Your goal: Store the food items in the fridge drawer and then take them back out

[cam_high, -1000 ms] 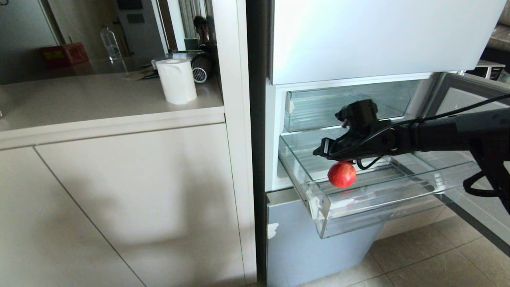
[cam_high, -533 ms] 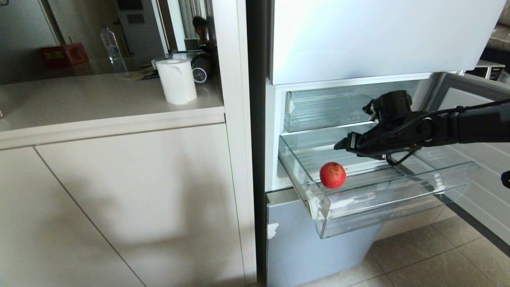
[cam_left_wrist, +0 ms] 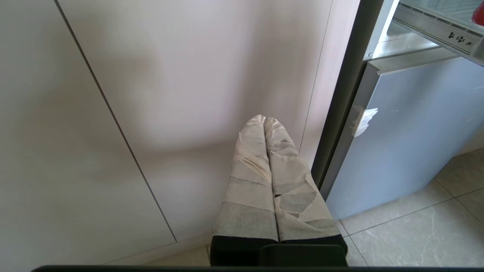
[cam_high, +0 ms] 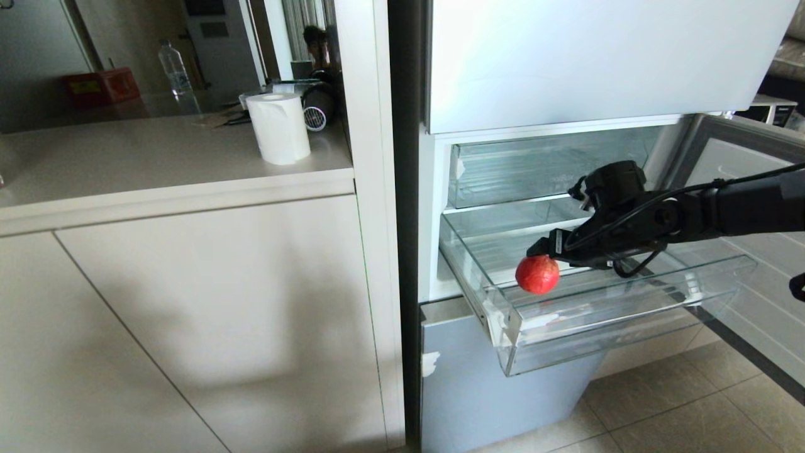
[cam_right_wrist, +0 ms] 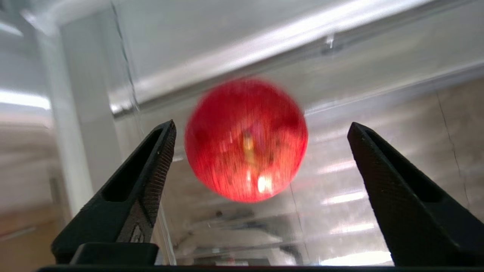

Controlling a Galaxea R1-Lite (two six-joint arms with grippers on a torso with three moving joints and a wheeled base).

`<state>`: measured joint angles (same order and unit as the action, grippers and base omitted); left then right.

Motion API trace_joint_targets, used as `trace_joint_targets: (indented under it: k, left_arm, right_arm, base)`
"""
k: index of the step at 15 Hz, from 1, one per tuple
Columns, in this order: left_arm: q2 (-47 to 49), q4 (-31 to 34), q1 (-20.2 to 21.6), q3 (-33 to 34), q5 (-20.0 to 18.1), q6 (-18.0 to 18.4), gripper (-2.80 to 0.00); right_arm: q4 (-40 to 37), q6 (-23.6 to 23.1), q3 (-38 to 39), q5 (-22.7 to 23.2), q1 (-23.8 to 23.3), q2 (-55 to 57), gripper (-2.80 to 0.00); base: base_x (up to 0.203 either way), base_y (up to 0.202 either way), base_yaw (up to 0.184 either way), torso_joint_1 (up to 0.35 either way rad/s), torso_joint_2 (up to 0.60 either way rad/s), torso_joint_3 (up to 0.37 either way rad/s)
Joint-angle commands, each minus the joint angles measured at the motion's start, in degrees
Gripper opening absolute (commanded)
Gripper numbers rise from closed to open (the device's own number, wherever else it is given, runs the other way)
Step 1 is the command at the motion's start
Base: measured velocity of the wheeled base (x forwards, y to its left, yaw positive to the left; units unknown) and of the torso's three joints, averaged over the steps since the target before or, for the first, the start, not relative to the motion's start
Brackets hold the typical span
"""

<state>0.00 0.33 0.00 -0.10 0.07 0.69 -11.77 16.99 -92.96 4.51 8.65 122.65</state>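
Now my right gripper (cam_right_wrist: 261, 128) gapes wide around the red fruit (cam_high: 537, 274), gripping nothing, near the fridge drawer (cam_high: 629, 314) front-left corner.

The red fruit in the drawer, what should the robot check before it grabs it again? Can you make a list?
1. Fridge drawer pulled out far enough to reach in: ok.
2. Red fruit lying inside the drawer, near its front left corner: ok.
3. Right gripper open wide enough for the fruit: ok, there is a gap on both sides.
4. Fruit centred between the fingers: not ok, it sits closer to one finger.
5. Fruit lying still: cannot tell, it looks smeared in the right wrist view.
6. Left gripper out of the way: ok, shut and low by the cabinet door.
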Motion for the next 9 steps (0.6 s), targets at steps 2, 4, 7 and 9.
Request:
trace_joint_targets:
  k: [2, 4, 7, 9]
  left_arm:
    - [0.0, 0.0, 0.0, 0.0, 0.0, 0.0, -2.8]
    - [0.0, 0.0, 0.0, 0.0, 0.0, 0.0, -2.8]
    - [0.0, 0.0, 0.0, 0.0, 0.0, 0.0, -2.8]
    - [0.0, 0.0, 0.0, 0.0, 0.0, 0.0, -2.8]
  right_arm:
    - [-1.9, -0.9, 0.3, 0.1, 0.7, 1.3, 0.0]
    - [-1.9, -1.0, 0.5, 0.1, 0.9, 1.9, 0.0]
    - [-1.9, -0.8, 0.0, 0.1, 1.1, 3.9, 0.0]
    - [-1.8, -0.8, -0.6, 0.1, 1.1, 4.9, 0.0]
  base:
    - [0.0, 0.0, 0.0, 0.0, 0.0, 0.0]
    - [0.0, 0.0, 0.0, 0.0, 0.0, 0.0]
    - [0.0, 0.0, 0.0, 0.0, 0.0, 0.0]
    - [0.0, 0.0, 0.0, 0.0, 0.0, 0.0]
